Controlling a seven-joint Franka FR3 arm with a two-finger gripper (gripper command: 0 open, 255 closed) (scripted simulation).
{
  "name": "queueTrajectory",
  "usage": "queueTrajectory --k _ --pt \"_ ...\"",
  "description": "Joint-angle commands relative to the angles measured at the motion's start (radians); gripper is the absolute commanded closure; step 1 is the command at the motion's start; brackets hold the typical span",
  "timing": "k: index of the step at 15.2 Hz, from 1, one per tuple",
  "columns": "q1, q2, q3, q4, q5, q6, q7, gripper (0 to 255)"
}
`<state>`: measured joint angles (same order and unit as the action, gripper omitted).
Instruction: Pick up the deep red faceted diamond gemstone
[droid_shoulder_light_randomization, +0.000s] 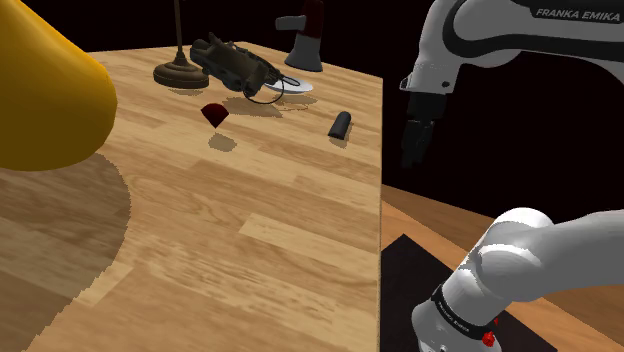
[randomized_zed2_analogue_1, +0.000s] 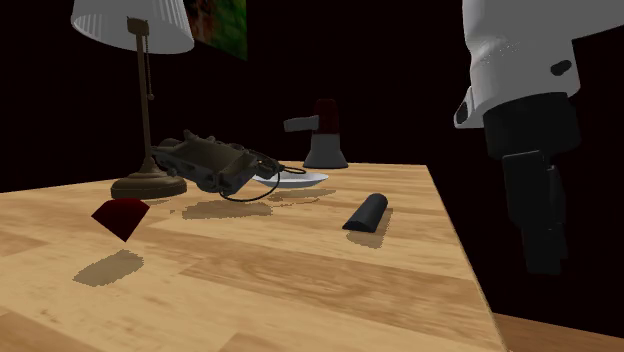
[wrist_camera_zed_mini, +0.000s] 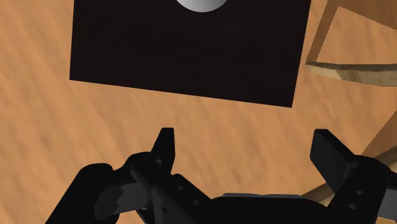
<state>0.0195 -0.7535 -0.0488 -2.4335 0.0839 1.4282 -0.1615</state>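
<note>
The dark red gemstone (droid_shoulder_light_randomization: 214, 114) sits on the wooden surface (droid_shoulder_light_randomization: 250, 250) near the lamp base (droid_shoulder_light_randomization: 180, 73). It is well apart from the hand (droid_shoulder_light_randomization: 412, 152), which hangs beyond the surface's edge, fingers apart. A good reach should clear that edge, pass the small dark cylinder (droid_shoulder_light_randomization: 340, 124), then descend squarely over the sloping facets.

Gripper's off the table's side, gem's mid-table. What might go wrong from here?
1. The open gripper hangs beyond the table edge; a low sideways approach may clip that edge.
2. The small dark cylinder lies roughly between the gripper and the red gem; a sweep could knock it.
3. The gem's slanted facets may slip out of the fingers' pinch, toward the lamp base.
</note>
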Motion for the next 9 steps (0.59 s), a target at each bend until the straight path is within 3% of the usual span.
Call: queueTrajectory --k 1,9 --pt "0.000 0.000 0.000 0.000 0.000 0.000 0.000 0" --pt "0.050 0.188 0.142 0.160 0.085 0.104 0.166 0"
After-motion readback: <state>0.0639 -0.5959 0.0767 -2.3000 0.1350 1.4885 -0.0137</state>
